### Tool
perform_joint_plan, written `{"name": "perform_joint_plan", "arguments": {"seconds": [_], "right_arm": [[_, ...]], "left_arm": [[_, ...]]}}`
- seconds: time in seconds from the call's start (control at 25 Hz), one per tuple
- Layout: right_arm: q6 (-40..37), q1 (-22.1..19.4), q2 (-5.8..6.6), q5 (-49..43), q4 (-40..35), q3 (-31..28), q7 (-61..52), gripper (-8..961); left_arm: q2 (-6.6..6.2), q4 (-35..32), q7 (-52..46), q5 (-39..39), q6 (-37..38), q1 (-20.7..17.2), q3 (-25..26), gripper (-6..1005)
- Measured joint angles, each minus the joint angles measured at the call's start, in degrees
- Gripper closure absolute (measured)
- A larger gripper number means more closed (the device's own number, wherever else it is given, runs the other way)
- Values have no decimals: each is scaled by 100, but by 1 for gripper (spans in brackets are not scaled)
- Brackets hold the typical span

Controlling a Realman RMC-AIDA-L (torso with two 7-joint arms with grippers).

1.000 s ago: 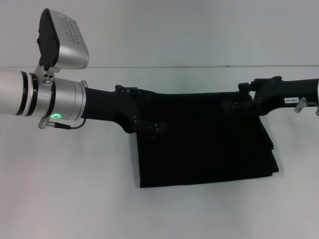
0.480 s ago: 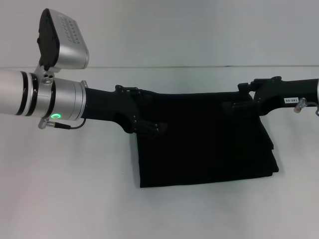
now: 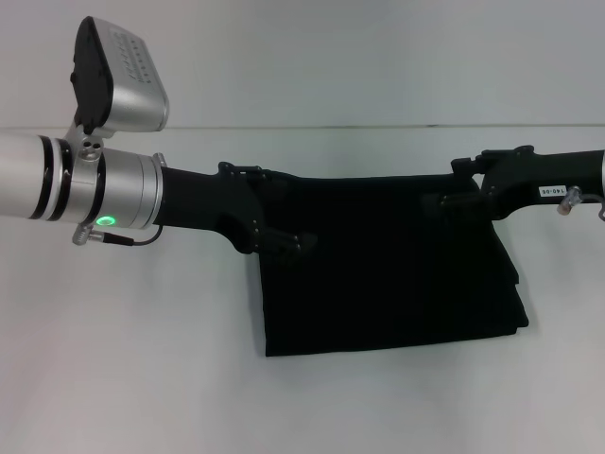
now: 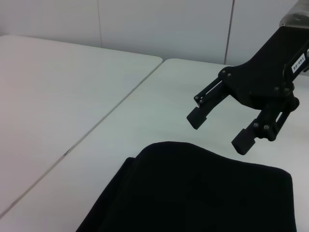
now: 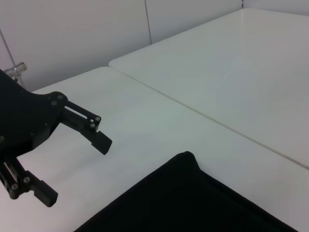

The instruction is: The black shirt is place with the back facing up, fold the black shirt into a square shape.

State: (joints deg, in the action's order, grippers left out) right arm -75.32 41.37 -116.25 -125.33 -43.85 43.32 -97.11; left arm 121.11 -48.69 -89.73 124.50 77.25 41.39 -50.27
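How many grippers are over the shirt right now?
2. The left gripper is open above the black shirt at its far left corner; the right gripper is open above its far right corner.

I get bright, even light from overhead in all 3 views, and the white bench [image 3: 397, 407] comes close to washing out. Shadows are soft: a faint one runs under the near edge of the black shirt [image 3: 388, 274]. The shirt reads as flat black with almost no fold detail. A dull sheen sits on the silver left arm [image 3: 104, 194], beside its green lamp [image 3: 105, 222]. In the left wrist view the right tool [image 4: 222, 130] is crisp.
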Motion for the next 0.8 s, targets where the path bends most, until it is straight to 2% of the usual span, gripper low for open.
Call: {"name": "perform_joint_plan", "arguments": {"seconds": [0.8], "right_arm": [[34,-25,-9,0,-1,14,9,84]], "left_arm": [[0,0,0,11,0,-15,9,80]]}}
